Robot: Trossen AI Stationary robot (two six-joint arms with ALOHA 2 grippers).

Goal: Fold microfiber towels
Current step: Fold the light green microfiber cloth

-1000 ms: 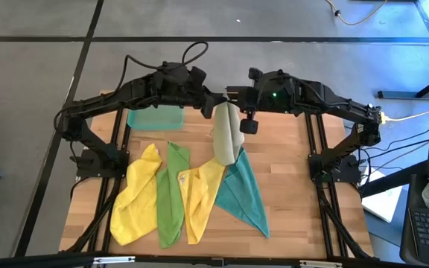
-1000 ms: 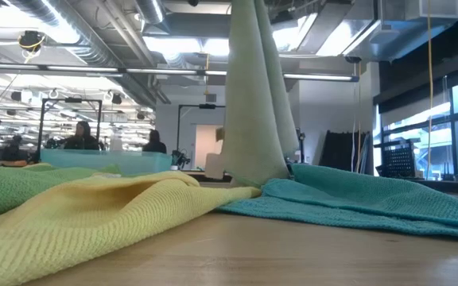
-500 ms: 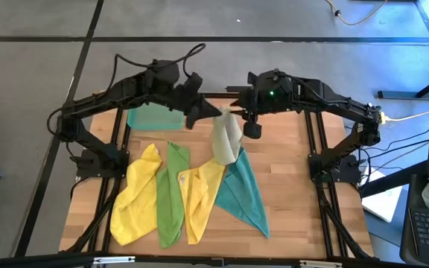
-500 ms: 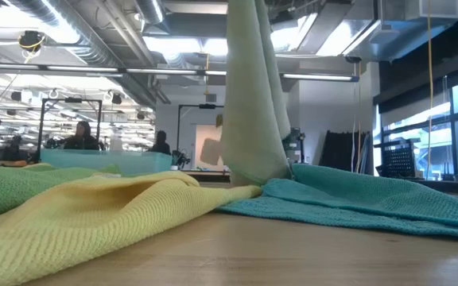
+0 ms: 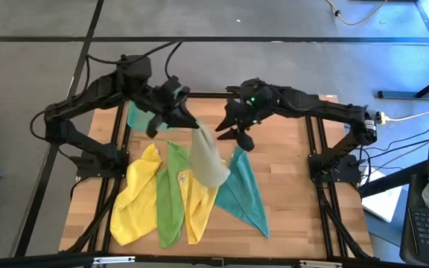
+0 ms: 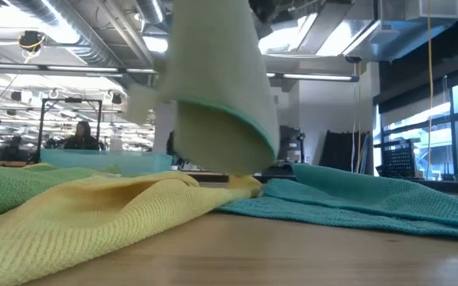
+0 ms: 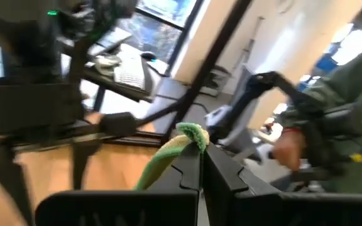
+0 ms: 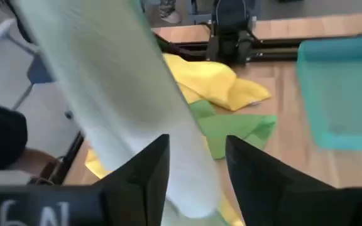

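My left gripper point(image 5: 194, 125) is shut on a pale olive-green towel point(image 5: 208, 160), which hangs above the middle of the table. In the low view this towel point(image 6: 217, 95) swings blurred over the cloths below it. My right gripper point(image 5: 237, 136) stands open just right of the towel, holding nothing; its fingers point(image 8: 153, 169) frame the hanging cloth point(image 8: 118, 94). Flat on the table lie a yellow towel point(image 5: 136, 197), a bright green one point(image 5: 171, 197), a second yellow one point(image 5: 198, 205) and a teal one point(image 5: 243, 195). My left gripper pinches the pale towel's top end point(image 7: 190, 133) between its two shut fingers; a small bunch of cloth sticks out past the tips. The fingers come nearly level from the table's far left. The towel hangs slack below them; whether its lower end point(image 5: 216, 179) touches the yellow towel I cannot tell.
A translucent teal tray point(image 5: 144, 117) stands at the far left of the table, under the left arm. Bare wood point(image 5: 281, 149) lies on the right side. People and a chair show in the room beyond the table.
My right gripper has let go of the pale towel, sunk and drawn a little away from it. My left gripper has carried the towel's top toward the table's left and near edges and has rolled. The towel's lower end has swung off the teal towel over the yellow one.
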